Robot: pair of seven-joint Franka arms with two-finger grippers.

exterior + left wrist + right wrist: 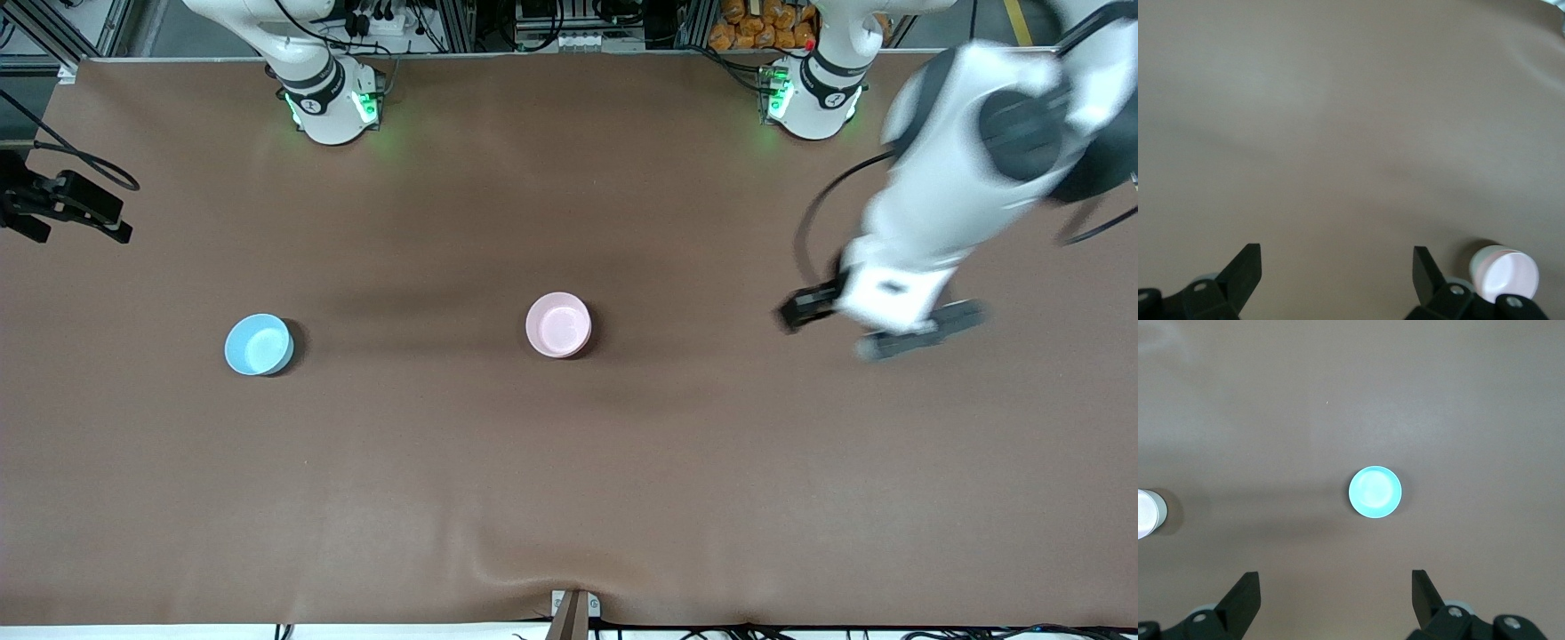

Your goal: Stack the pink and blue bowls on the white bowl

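Two bowls (pixel 558 324) (pixel 258 344), seemingly well apart.

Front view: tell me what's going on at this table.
Neither arm holds anything. The left gripper is open over bare table toward the left arm's end. The pink bowl sits mid-table, apparently nested in the white bowl. The blue bowl stands alone, not yet stacked, with the open right gripper high above it.

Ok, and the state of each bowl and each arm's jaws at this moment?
pink bowl: upright on table mid-length; whether it sits in the white bowl, cannot tell.
blue bowl: upright, alone, unstacked, toward right arm's end.
left gripper: jaws open, empty.
right gripper: jaws open, empty, high over the table.
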